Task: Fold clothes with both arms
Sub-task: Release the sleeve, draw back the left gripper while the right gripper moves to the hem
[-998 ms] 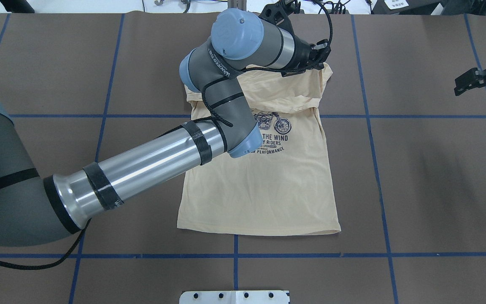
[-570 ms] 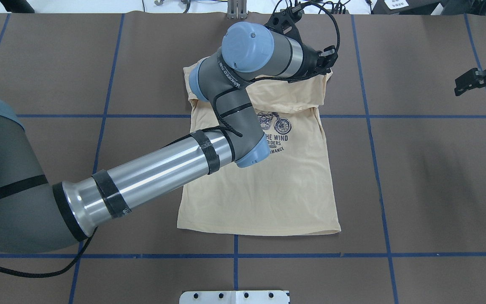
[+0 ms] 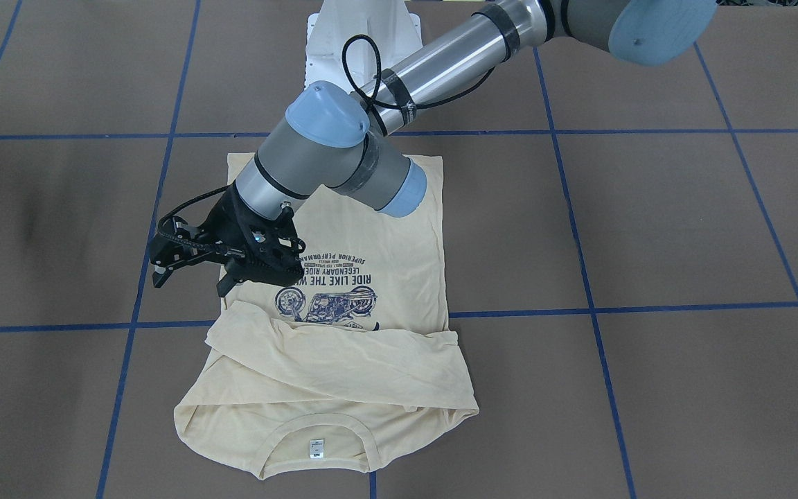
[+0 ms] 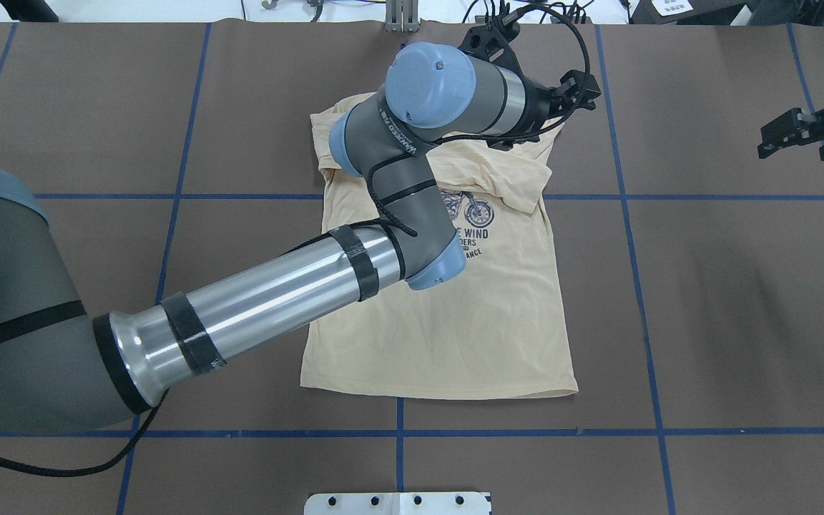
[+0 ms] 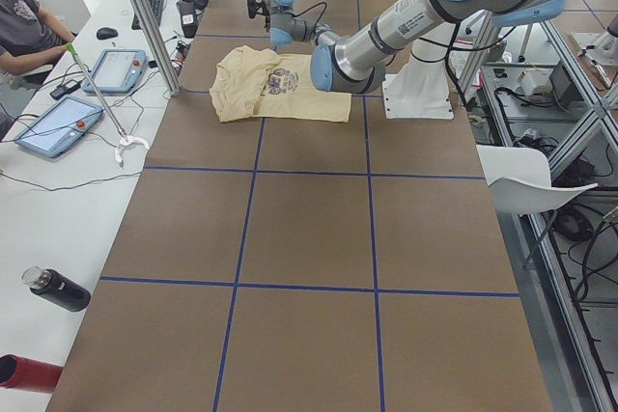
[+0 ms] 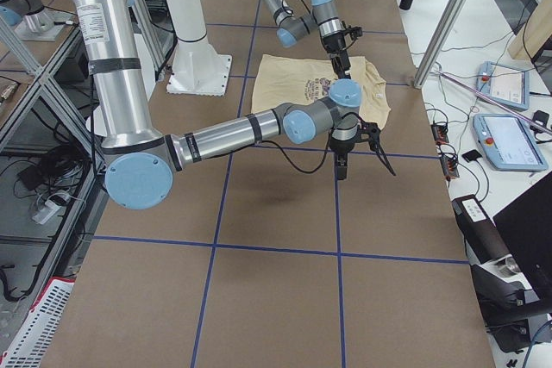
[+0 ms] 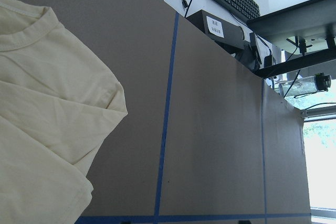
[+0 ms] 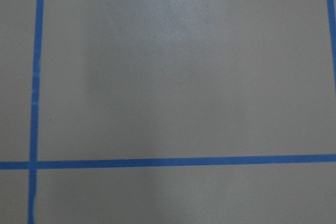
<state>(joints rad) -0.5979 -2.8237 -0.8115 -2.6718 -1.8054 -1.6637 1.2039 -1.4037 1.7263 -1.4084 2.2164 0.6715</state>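
Sleeves [image 3: 343,350] folded in, left gripper [image 4: 582,91] hangs spread, empty, at one o'clock of the shirt [image 4: 455,336] overhead; right gripper [image 4: 771,139], spread, starts moving at three. Next, likely: hem [image 4: 440,392] to collar [image 3: 316,431].

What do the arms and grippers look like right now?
The left arm and right arm are grey-and-silver tubes with light-blue joint caps, black tape bands and black cables. The left gripper and right gripper are black and two-fingered.

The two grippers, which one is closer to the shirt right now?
The left gripper: it hangs at the edge of the shirt, beside the motorcycle print. The right gripper is well off to the side, over bare table.
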